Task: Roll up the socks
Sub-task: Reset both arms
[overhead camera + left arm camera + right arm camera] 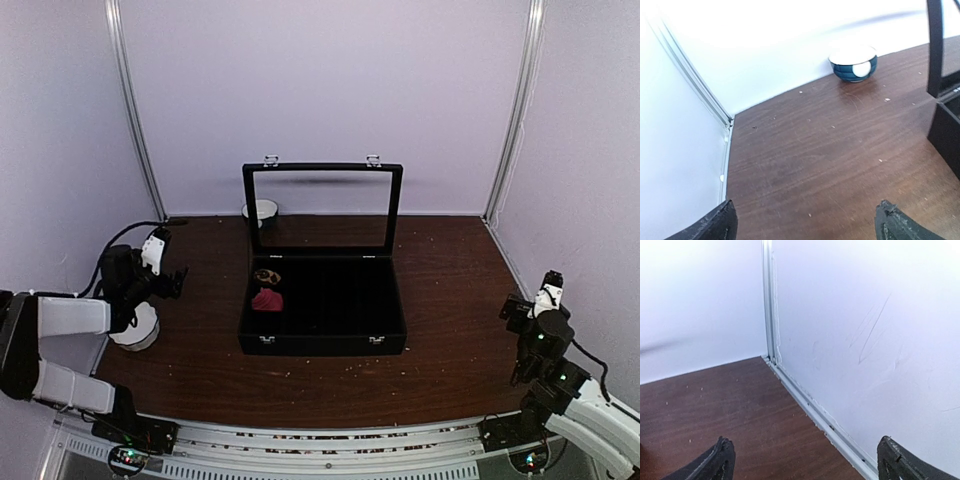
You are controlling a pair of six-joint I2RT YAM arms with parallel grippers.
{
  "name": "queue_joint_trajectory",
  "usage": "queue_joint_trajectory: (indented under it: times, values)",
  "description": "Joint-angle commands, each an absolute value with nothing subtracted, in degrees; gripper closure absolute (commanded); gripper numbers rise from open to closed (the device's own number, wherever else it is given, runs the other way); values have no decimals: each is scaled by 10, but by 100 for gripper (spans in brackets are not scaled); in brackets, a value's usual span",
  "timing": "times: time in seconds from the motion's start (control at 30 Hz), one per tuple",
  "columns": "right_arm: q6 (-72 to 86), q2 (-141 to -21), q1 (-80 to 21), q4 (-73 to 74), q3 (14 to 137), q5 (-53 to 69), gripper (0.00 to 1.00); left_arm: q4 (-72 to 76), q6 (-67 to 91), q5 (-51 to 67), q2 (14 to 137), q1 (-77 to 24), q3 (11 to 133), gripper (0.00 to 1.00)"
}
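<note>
Two sock bundles lie in the left part of the open black box: a dark brown and tan one behind a magenta-red one. They show only in the top view. My left gripper is open and empty over the table's left side, well left of the box; in its wrist view the two fingertips stand wide apart over bare wood. My right gripper is open and empty near the right wall; in its wrist view the fingertips frame the wall's base rail.
The box lid stands upright at the back. A dark bowl with a white rim sits by the back wall. A white round object lies under my left arm. Crumbs dot the brown table.
</note>
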State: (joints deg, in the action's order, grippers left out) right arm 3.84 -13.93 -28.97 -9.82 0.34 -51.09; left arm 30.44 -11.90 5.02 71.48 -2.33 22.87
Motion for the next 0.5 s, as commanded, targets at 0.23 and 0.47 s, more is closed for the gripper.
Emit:
queue_joint_trajectory:
  times: [0.23, 0.47]
  values:
    - [-21, -443, -177, -513, -5, -351, 0, 551, -83, 10, 759, -7, 173, 2]
    - [-57, -678, -145, -615, 100, -261, 0, 609, -51, -10, 816, 13, 167, 2]
